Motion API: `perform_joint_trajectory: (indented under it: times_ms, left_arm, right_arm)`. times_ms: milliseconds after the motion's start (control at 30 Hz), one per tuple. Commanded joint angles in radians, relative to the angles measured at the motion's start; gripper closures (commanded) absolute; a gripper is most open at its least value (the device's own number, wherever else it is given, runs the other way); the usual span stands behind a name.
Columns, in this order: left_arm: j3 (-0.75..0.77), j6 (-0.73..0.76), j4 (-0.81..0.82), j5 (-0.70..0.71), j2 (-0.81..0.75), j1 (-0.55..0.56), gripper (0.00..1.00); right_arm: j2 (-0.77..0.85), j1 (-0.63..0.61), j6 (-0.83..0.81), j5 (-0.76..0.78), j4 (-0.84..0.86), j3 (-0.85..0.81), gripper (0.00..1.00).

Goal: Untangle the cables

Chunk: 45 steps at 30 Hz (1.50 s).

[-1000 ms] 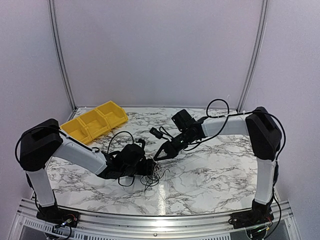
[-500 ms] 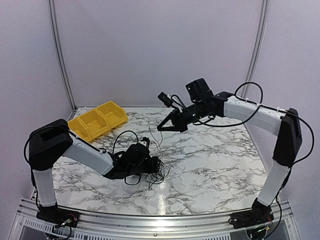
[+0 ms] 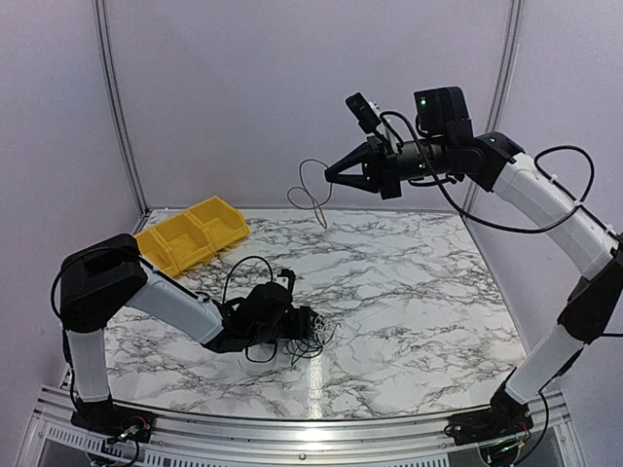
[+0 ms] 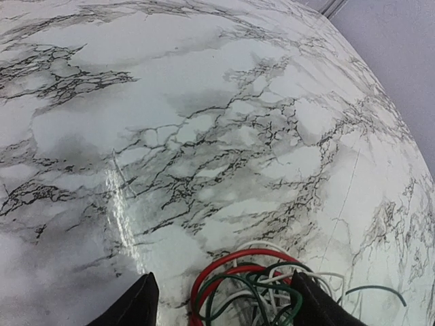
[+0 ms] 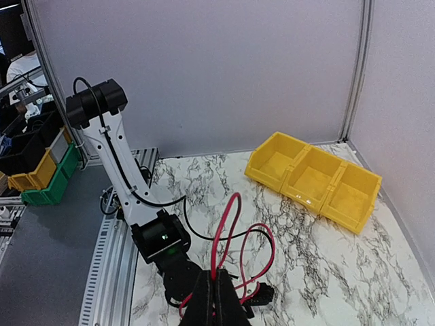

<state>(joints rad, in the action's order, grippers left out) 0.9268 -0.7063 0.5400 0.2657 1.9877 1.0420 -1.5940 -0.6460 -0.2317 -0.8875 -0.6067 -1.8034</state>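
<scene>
- Marble-look white tabletop (image 3: 409, 292), yellow plastic three-slot bin (image 3: 190, 233) far left.
- Left gripper (image 4: 223, 299) down low, fingers spread around tangled bundle of thin red, green, white cables (image 4: 248, 275).
- Right gripper (image 3: 331, 175) up high, pinching one thin red cable (image 5: 228, 231), loops dangling.

Robotics lab, enclosed test cell. Plain white panels (image 3: 292, 97) on metal uprights (image 3: 115, 107) wall in a marble-patterned bench (image 3: 419, 311). Left arm (image 3: 170, 300) and right arm (image 3: 555, 209) bolted to an aluminium rail (image 3: 292, 430) along frame bottom. Yellow parts bin (image 3: 190, 233) at left. Right wrist view, left edge: stacked black, yellow and green storage bins (image 5: 47, 187), grey floor (image 5: 47, 258).
</scene>
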Motion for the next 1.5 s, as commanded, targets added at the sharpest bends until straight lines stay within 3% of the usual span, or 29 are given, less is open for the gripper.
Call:
perform_joint_trajectory:
  times_ms: [0, 333, 500, 567, 633, 700, 867, 1033, 1467]
  left_arm:
    - [-0.075, 0.070, -0.096, -0.020, -0.089, 0.010, 0.31]
    - [-0.165, 0.258, -0.097, 0.017, -0.428, 0.010, 0.27]
    - [-0.137, 0.288, -0.101, -0.022, -0.460, 0.010, 0.27]
    - [-0.111, 0.285, -0.099, -0.046, -0.439, 0.008, 0.32]
    - [-0.075, 0.269, -0.098, -0.114, -0.399, -0.003, 0.41]
    - [-0.014, 0.250, -0.096, -0.240, -0.349, -0.021, 0.43]
    - [0.095, 0.207, -0.047, -0.493, -0.221, -0.037, 0.29]
    - [0.162, 0.156, -0.016, -0.506, -0.139, -0.051, 0.29]
    - [0.167, 0.063, 0.123, -0.526, -0.072, -0.128, 0.49]
  right_arm:
    - [0.026, 0.040, -0.034, 0.013, -0.020, 0.065, 1.00]
    - [0.162, 0.169, -0.054, -0.006, 0.237, 0.532, 1.00]
    - [0.231, 0.193, -0.076, -0.029, 0.406, 0.760, 1.00]
    - [0.249, 0.196, -0.087, -0.062, 0.466, 0.819, 1.00]
    - [0.261, 0.195, -0.125, -0.058, 0.457, 0.831, 1.00]
    - [0.266, 0.195, -0.135, -0.051, 0.462, 0.841, 1.00]
    - [0.267, 0.195, -0.161, -0.081, 0.470, 0.878, 1.00]
    - [0.268, 0.195, -0.182, -0.093, 0.444, 0.865, 1.00]
    - [0.281, 0.195, -0.206, -0.056, 0.428, 0.866, 1.00]
